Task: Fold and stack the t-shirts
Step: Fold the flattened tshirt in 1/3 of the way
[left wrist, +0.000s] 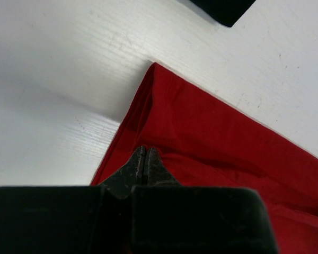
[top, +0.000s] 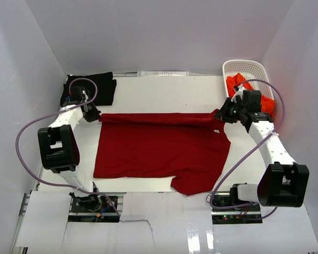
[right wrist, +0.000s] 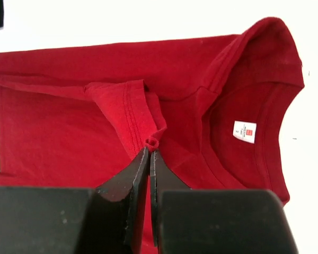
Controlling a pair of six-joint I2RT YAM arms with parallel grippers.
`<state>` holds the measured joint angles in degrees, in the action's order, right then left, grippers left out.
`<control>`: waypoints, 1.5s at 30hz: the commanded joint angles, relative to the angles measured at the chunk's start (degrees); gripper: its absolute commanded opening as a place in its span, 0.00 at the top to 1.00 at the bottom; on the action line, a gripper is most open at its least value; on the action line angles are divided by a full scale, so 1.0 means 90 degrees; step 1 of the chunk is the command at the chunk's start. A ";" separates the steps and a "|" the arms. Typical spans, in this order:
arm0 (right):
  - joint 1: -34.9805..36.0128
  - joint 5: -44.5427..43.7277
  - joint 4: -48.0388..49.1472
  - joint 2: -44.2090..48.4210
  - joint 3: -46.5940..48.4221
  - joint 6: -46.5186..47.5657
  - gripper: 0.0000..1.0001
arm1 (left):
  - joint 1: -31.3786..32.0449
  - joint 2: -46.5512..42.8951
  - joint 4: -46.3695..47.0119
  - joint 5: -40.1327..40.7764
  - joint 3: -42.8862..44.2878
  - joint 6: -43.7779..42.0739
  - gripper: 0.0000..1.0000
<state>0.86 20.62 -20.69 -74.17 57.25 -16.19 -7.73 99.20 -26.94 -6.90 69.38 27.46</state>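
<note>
Arms [top: 273, 145] outstretched, left end effector [left wrist: 144, 152], right end effector [right wrist: 150, 146] gripping t-shirt [top: 159, 151]

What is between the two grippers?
The dark red t-shirt stretches between the left gripper and right gripper, each pinching it; top view shows it.
</note>
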 commanded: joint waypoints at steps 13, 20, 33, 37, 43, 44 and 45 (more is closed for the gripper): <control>-0.0018 -0.0387 -0.0279 0.0126 -0.0677 -0.0028 0.92 | -0.0040 -0.0622 0.0064 -0.0161 -0.0785 -0.0014 1.00; -0.0018 -0.0446 -0.0426 0.0145 -0.0854 0.0001 0.92 | -0.0040 -0.0583 0.0044 -0.0171 -0.1000 -0.0014 1.00; -0.0018 -0.0690 -0.0895 0.0195 -0.1098 0.0148 0.92 | -0.0050 -0.0280 -0.0190 0.0229 -0.0835 -0.0044 1.00; -0.0018 -0.0777 -0.0914 0.0233 -0.1166 0.0167 0.92 | -0.0050 -0.0124 -0.0249 0.0366 -0.0620 -0.0053 1.00; -0.0018 -0.0797 -0.0944 0.0234 -0.1176 0.0177 0.92 | -0.0050 0.0071 -0.0308 0.0444 -0.0288 -0.0092 0.95; -0.0018 -0.0788 -0.0953 0.0233 -0.1186 0.0187 0.92 | -0.0050 0.0101 -0.0317 0.0405 -0.0259 -0.0121 0.86; -0.0018 -0.0778 -0.0953 0.0224 -0.1186 0.0187 0.92 | -0.0050 0.0120 -0.0327 0.0405 -0.0210 -0.0141 0.77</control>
<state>0.86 14.26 -28.60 -73.47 46.70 -15.79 -7.77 100.25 -29.58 -4.60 64.95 26.94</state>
